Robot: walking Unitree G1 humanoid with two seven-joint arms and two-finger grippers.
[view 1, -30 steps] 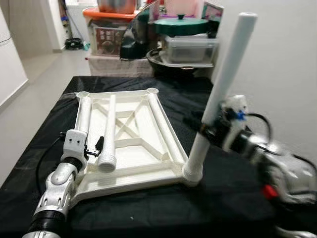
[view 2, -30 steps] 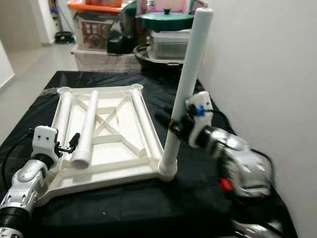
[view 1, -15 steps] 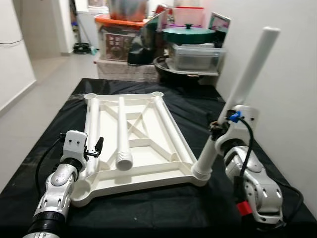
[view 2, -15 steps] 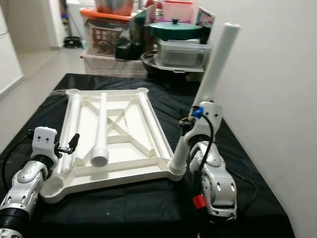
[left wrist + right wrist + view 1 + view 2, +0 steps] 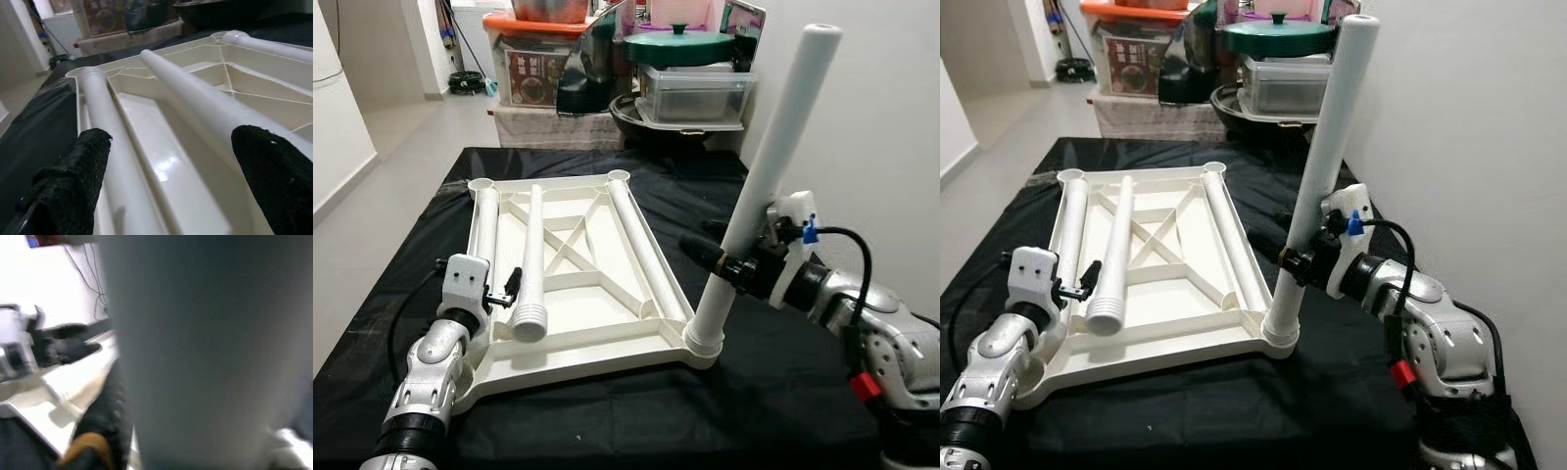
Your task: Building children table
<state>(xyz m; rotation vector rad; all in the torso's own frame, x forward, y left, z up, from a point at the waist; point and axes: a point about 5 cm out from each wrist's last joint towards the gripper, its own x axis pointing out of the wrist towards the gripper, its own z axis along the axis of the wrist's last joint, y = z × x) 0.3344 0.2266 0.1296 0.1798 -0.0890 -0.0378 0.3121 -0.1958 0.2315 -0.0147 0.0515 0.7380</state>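
1. Upside down on the black cloth [image 5: 607, 411] lies the white tabletop [image 5: 578, 294]; a loose leg [image 5: 530, 259] rests on it.
2. Right gripper [image 5: 729, 262] seems clamped around the tilted leg [image 5: 759, 191] standing in the near corner socket.
3. Left gripper [image 5: 171, 161] sits spread apart beside the loose leg.

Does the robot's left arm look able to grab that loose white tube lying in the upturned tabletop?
Probably yes. The left gripper is open right beside the loose tube's threaded end, with nothing between them.

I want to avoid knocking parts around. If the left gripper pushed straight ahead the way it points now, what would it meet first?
Most likely the loose leg lying in the upturned tabletop: its shaft runs at an angle across the path of the open left gripper. Depth is unclear, so the fingers might straddle it.
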